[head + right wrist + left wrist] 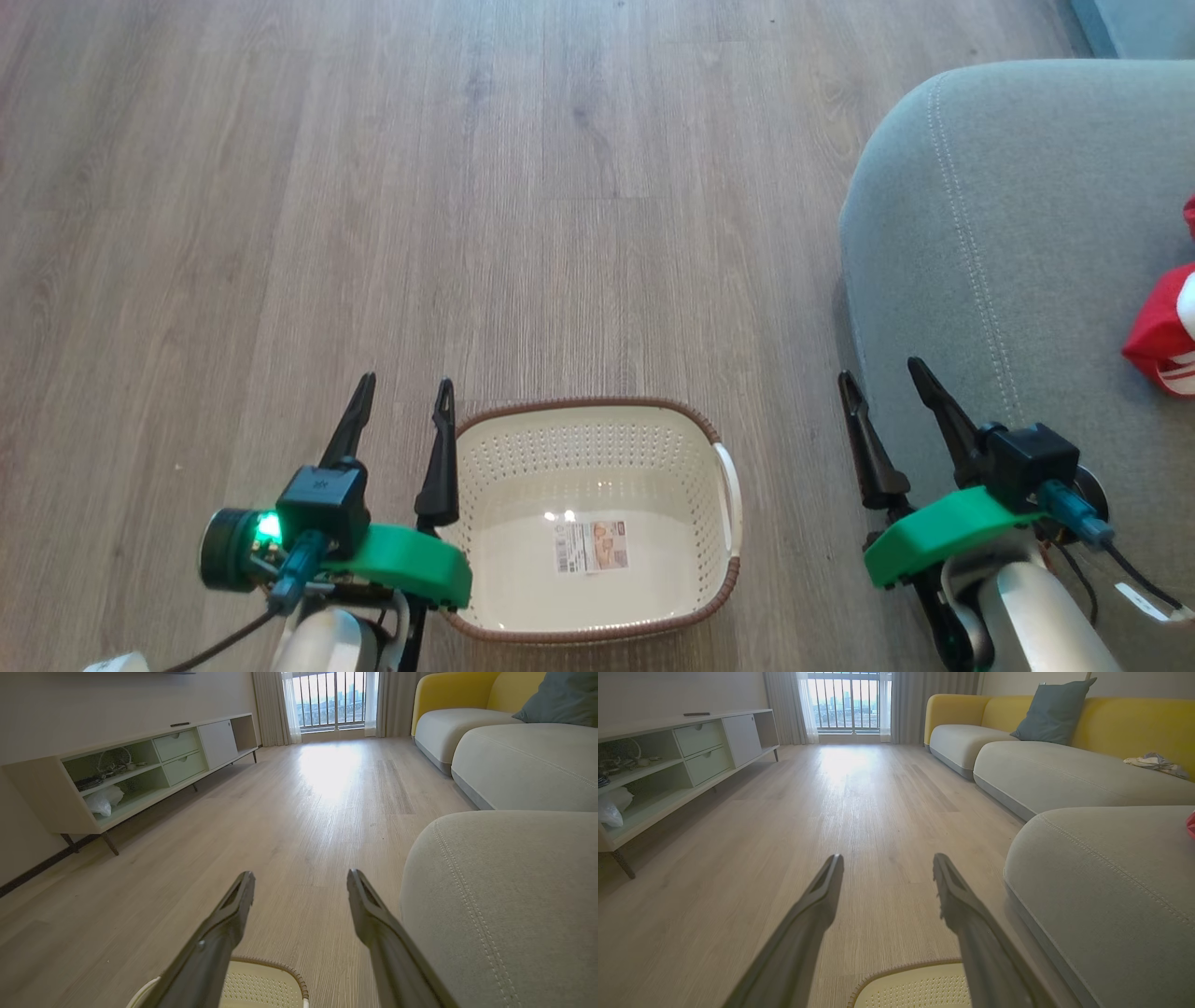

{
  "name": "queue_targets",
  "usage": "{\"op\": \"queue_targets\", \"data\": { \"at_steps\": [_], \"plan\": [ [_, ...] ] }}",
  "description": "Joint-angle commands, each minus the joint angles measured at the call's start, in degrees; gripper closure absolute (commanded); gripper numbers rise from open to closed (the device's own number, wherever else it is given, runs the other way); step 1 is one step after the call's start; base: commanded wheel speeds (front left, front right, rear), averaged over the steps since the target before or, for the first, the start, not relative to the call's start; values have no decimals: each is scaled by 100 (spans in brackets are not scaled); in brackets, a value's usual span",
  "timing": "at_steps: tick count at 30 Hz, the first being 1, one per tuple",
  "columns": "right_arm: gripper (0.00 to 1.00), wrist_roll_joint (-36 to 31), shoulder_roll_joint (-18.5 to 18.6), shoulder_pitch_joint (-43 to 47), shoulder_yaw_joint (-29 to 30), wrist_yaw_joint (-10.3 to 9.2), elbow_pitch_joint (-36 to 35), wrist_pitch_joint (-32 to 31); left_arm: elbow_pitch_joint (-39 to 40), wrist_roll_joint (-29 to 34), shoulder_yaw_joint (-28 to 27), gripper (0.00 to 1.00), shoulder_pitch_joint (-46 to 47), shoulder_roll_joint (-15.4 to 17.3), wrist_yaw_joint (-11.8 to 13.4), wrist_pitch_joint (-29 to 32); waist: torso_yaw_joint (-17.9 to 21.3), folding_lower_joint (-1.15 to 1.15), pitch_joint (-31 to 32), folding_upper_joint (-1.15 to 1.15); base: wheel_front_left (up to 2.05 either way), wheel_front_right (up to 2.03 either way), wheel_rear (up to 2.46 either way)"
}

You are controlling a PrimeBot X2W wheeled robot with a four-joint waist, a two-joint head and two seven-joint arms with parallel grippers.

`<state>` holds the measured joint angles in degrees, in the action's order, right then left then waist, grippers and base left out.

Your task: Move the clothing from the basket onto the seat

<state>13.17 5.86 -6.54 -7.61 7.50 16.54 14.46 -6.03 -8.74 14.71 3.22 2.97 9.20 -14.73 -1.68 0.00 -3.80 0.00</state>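
Observation:
The cream basket (695,579) with a brown rim stands on the wood floor in the head view, holding nothing but a barcode sticker. Red clothing (1167,338) with white trim lies on the grey-green seat (1008,243) at the right edge. My left gripper (403,385) stands open just left of the basket's far-left corner. My right gripper (879,368) is open too, hovering at the seat's front-left edge. In the left wrist view my left gripper (887,858) points down the room, with the basket rim (896,970) below and a sliver of red clothing (1191,823) on the seat (1106,896).
A low white sideboard (686,756) runs along the left wall. A yellow-backed sofa (1064,765) with a blue-grey cushion (1052,711) and a crumpled cloth (1153,761) extends behind the seat. Open wood floor (467,205) stretches ahead toward a balcony window (334,700).

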Motion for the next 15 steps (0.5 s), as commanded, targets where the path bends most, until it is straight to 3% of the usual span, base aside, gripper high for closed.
{"op": "queue_targets", "data": {
  "at_steps": [1, 15],
  "plan": [
    [0, -18, -6, -207, -138, -1, -193, 53, 191, 26, -212, 0, 106, -9, -24, -27, 8, 0, -7, 0, 0, 0, 0],
    [0, -15, 49, -261, -224, -1, -188, 53, 100, -184, -294, 0, 106, -9, -137, -27, 86, 0, -89, 0, 0, 0, 0]
  ]
}}
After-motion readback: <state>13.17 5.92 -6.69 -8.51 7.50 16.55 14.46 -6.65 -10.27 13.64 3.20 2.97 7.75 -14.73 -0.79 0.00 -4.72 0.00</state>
